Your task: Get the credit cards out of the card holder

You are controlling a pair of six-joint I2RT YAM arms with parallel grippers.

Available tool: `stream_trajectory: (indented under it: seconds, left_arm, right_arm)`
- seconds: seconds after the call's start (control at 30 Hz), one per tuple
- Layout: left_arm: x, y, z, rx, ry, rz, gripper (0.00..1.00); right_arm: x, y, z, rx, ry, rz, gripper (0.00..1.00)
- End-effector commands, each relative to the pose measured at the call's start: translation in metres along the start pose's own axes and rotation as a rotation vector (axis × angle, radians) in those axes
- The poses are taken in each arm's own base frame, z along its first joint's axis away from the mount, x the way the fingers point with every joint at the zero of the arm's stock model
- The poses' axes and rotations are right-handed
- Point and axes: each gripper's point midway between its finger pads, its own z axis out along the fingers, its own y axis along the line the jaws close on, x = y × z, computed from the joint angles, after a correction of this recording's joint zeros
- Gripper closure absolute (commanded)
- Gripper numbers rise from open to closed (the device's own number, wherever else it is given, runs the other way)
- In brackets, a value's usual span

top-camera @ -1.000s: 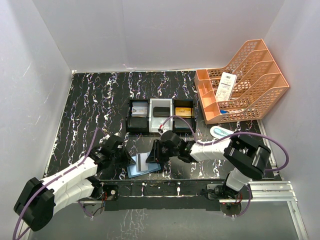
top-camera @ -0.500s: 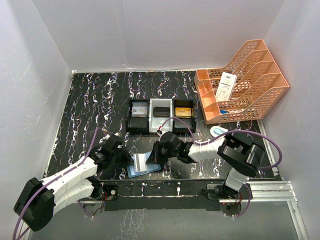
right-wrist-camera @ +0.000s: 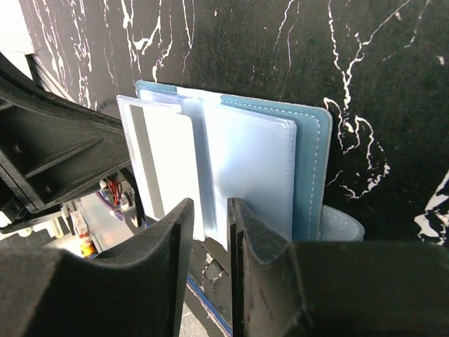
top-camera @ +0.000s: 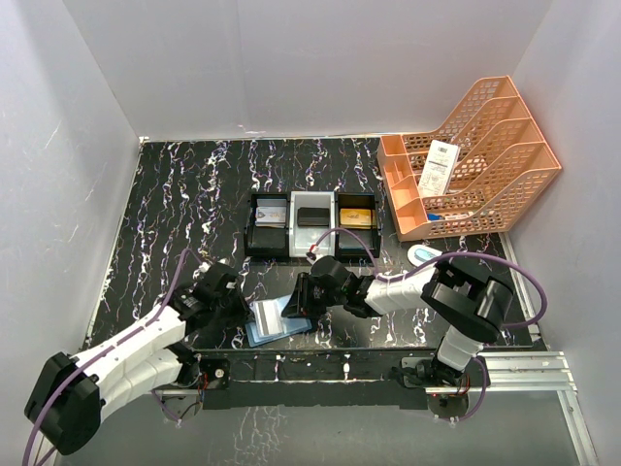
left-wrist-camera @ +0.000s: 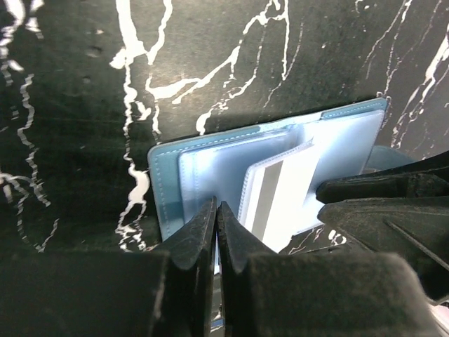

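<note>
The teal-blue card holder lies open near the table's front edge, pale clear pockets up. A white credit card with a grey stripe sits inside an inner pocket. My left gripper is shut, holding nothing, its tips just over the holder's left-hand pocket. My right gripper has its jaws narrowed to a slim gap with a clear pocket leaf between them, the card just outside its left finger.
A black-and-white three-compartment tray behind the holder carries a greyish card, a black card and a gold card. An orange file rack with a white barcoded slip stands at the right; an oval case lies below it.
The striped card has tipped leftward inside its pocket and now lies flatter. Both grippers stay at the holder, the left one shifted slightly left.
</note>
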Motion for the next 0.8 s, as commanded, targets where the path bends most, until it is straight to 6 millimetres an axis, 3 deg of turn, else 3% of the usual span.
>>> stream_trajectory:
  seconds: [0.0,0.13,0.3,0.47,0.77]
  left_arm:
    - [-0.005,0.013,-0.016,-0.088,-0.03,0.016,0.96]
    - [-0.01,0.011,-0.024,-0.095,-0.046,0.002,0.92]
    - [-0.017,-0.006,-0.029,-0.032,-0.067,0.03,0.9]
    - [-0.001,-0.031,-0.017,0.13,0.02,0.049,0.9]
    - [0.018,0.011,0.001,-0.035,0.085,0.015,0.97]
  right_arm:
    - [-0.004,0.012,0.004,-0.052,-0.007,0.0,0.76]
    - [-0.006,0.008,0.004,-0.026,-0.014,0.004,0.77]
    - [-0.009,0.02,0.0,-0.065,-0.019,-0.022,0.77]
    - [-0.007,0.037,0.001,-0.131,0.015,-0.054,0.76]
    - [-0.002,0.037,0.015,-0.1,0.056,-0.069,0.76]
